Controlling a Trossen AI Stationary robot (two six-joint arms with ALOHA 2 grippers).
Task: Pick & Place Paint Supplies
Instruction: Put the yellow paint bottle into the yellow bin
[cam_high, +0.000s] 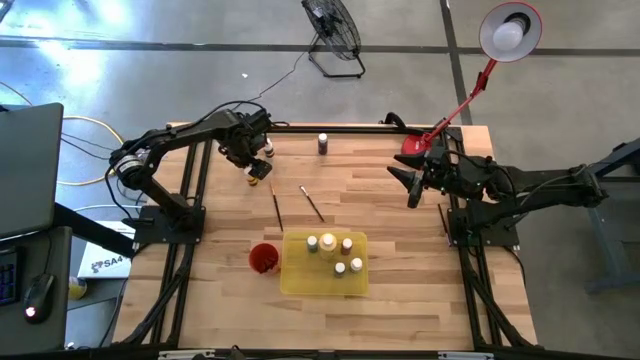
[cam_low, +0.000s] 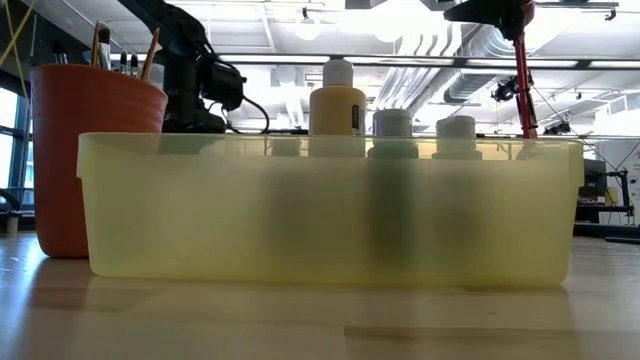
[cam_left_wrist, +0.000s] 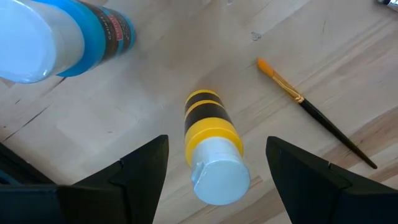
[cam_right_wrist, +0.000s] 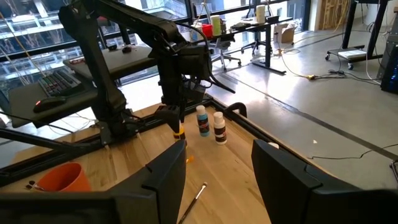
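Wooden counter (cam_high: 380, 210), far left: the left claw (cam_left_wrist: 217, 163), fingers wide and empty, hangs straight over an upright yellow bottle (cam_left_wrist: 211, 149), cap centred between them.

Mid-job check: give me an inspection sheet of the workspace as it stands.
Surface: wooden table.
Job's things: five bottles in yellow tray; yellow-black bottle standing between left fingers; blue bottle beside it; dark bottle at far edge; two loose brushes.
Clutter: red cup holding brushes.
Grippers: left gripper open around bottle; right gripper open, waiting at right edge.
Cables: on floor.
Surroundings: fan, red lamp.
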